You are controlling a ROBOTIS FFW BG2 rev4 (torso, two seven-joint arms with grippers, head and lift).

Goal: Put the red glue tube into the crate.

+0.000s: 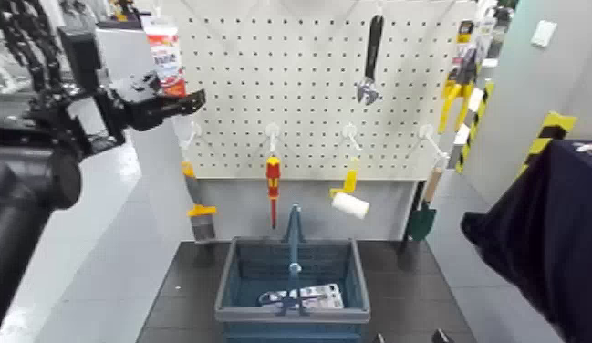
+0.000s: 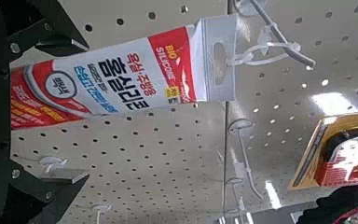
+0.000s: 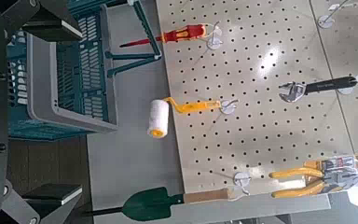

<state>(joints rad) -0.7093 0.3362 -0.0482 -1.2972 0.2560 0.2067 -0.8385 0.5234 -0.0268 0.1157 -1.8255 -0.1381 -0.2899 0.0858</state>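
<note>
Left wrist view: red glue tube (image 2: 121, 79) up at the pegboard (image 1: 263, 91), hanging tab close by a white hook (image 2: 293, 52); whether still threaded on, cannot tell. Reads upright in the head view, long axis running down the board, lower end just by the left gripper (image 1: 197, 99). Jaws well apart, one on either side of the lower part, nothing visibly clamped, tube nearer one jaw than the other. Probably calls for centring across that upright axis before closing, or risks a sideways shove against the hook. Left arm clearly nearer; right gripper (image 3: 73, 108) idle, low by the crate (image 1: 293, 316), jaws open. Crate below, toward the robot's right from the tube.
</note>
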